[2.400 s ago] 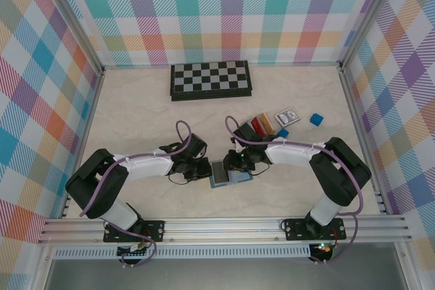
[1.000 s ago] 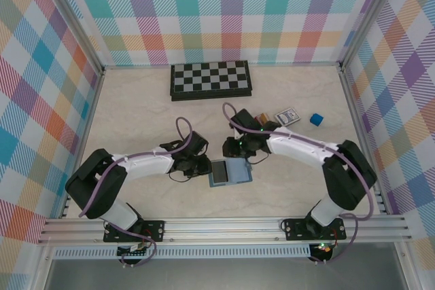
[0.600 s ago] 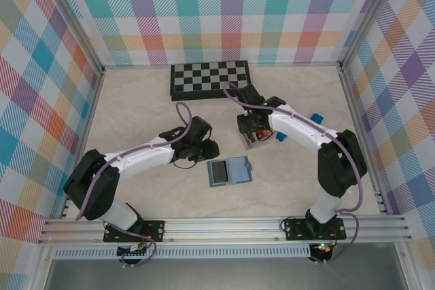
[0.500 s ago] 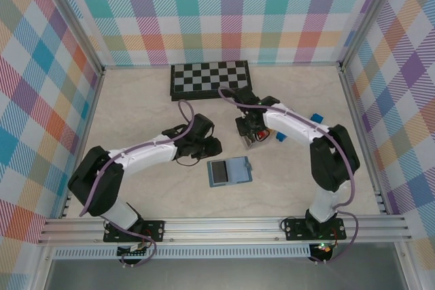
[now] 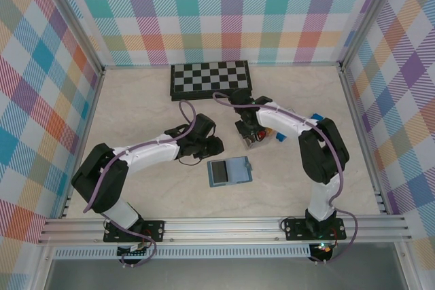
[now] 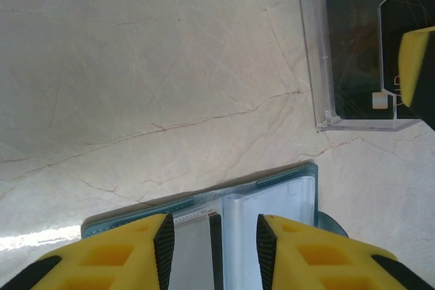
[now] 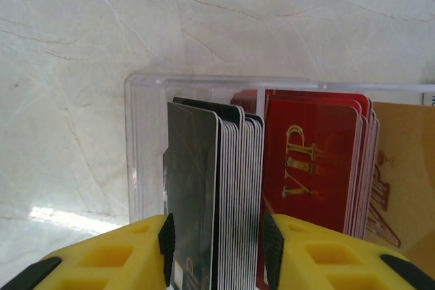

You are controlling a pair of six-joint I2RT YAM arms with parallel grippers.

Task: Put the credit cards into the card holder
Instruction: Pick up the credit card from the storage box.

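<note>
— Right wrist view: what are those yellow fingers (image 7: 109, 259) doing?
— The right gripper (image 7: 217, 239) is straddling a stack of thin, dark, white-edged cards (image 7: 194, 181); whether it is pinching them, I cannot tell. Glossy red credit cards (image 7: 312, 161) are standing upright just right of that stack, inside a clear plastic box (image 7: 146, 134).
— And the left gripper (image 6: 212, 239)?
— It is hovering with its fingers parted and nothing between them, above the flat teal card holder (image 6: 272, 202), which is lying open at the frame's bottom on the veined, marble-look table (image 6: 136, 66).

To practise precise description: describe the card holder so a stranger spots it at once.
From the chessboard by the back wall, come toward the near edge, past the clear box of cards. The card holder lies open on the table: teal-blue and book-like, flatter and wider than the box.
</note>
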